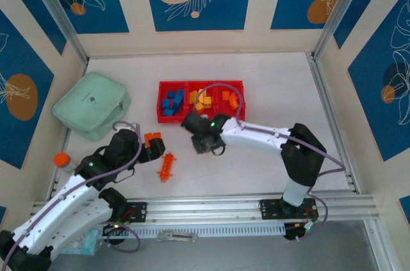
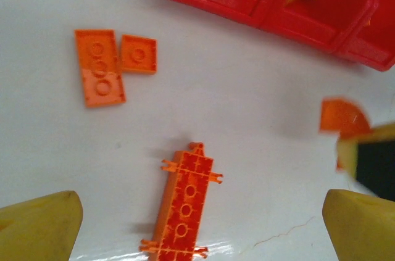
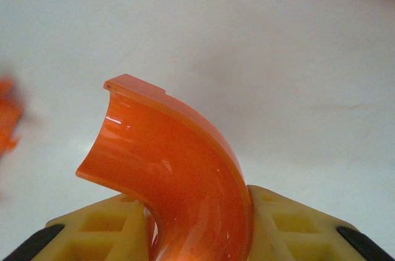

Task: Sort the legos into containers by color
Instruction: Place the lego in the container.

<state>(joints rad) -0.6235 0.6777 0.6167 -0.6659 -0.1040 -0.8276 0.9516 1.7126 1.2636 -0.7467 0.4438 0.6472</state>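
In the right wrist view a curved, glossy orange lego is clamped between the yellow fingers of my right gripper, above the white table. From above, that gripper is just in front of the red tray. The tray's containers hold blue legos, yellow ones and orange ones. My left gripper is open over a long ridged orange lego lying on the table. Two flat orange plates lie beyond it. The held curved lego appears at the right.
A mint-green lidded case sits at the back left. An orange-capped bottle stands by the left wall. The aluminium rail runs along the near edge. Patterned walls enclose the table on three sides.
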